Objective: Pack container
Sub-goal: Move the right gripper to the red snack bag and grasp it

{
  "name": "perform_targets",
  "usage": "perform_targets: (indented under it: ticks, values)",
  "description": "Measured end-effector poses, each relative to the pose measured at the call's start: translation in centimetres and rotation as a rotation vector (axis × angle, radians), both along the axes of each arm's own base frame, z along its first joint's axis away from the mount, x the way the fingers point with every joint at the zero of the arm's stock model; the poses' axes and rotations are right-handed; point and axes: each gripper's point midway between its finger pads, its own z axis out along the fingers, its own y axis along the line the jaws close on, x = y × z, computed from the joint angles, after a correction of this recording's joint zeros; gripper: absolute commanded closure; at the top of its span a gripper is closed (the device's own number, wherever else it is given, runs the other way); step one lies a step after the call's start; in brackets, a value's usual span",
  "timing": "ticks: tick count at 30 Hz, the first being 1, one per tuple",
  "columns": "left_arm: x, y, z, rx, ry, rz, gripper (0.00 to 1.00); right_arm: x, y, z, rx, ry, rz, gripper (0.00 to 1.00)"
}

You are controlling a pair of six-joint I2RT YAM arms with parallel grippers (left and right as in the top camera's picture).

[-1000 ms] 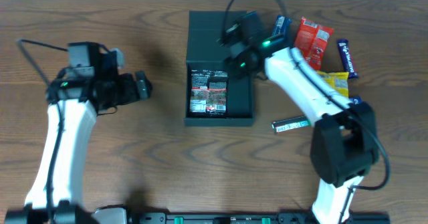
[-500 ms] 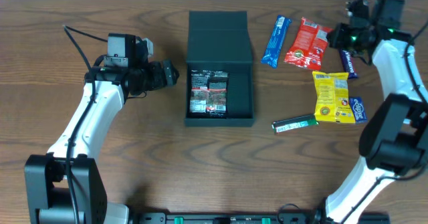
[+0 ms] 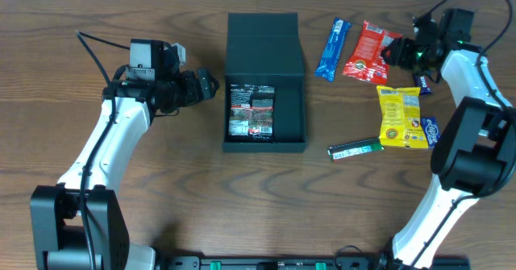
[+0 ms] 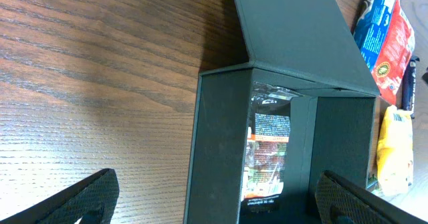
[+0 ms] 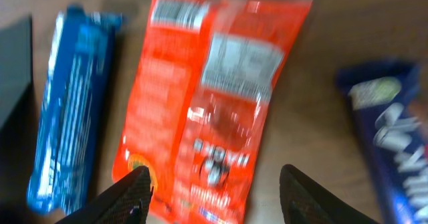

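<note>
1. Spread apart and holding nothing: the right gripper (image 3: pixel 397 52), poised above the red packet (image 3: pixel 368 52) at the far right of the surface (image 3: pixel 161 189)
2. In the right wrist view, blurred, only the lower end of that red packet between the two dark fingertips (image 5: pixel 134 196), with no contact to be seen
3. Just left of the red packet, a blue bar (image 3: pixel 333 49); just right of it, a dark blue bar (image 3: pixel 421 76), partly hidden under the right arm
4. Nearer than these, a yellow packet (image 3: pixel 399 115) with a small blue packet (image 3: pixel 431 131) against its right edge, and a thin green stick (image 3: pixel 355 149) lying by the yellow packet's near left corner
5. Spread wide and empty: the left gripper (image 3: pixel 205 85), held just left of the container (image 3: pixel 282 117), facing it, apart from its wall
6. At the middle of the surface, the container, open, with its flap lid (image 3: pixel 264 44) laid back flat toward the far side
7. Inside, toward the left wall, one dark packet with red print (image 3: pixel 251 110) lying flat
</note>
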Motion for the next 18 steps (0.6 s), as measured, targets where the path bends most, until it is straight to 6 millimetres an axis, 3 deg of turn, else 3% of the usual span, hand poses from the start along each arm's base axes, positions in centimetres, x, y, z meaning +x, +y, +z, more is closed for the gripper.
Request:
perform_targets:
  ticks: [4, 11, 18]
  values:
    - [0.0, 0.0, 0.0, -0.002, 0.0, -0.001, 0.05, 1.1, -0.5, 0.4, 0.001, -0.039, -0.039, 0.38]
    - [-0.1, -0.4, 0.1, -0.02, 0.002, -0.012, 0.05, 2.3, -0.9, -2.2, 0.031, -0.04, -0.095, 0.37]
    - [-0.2, -0.5, 0.2, -0.028, 0.003, -0.018, 0.05, 3.6, -1.2, -3.3, 0.062, -0.069, -0.152, 0.4]
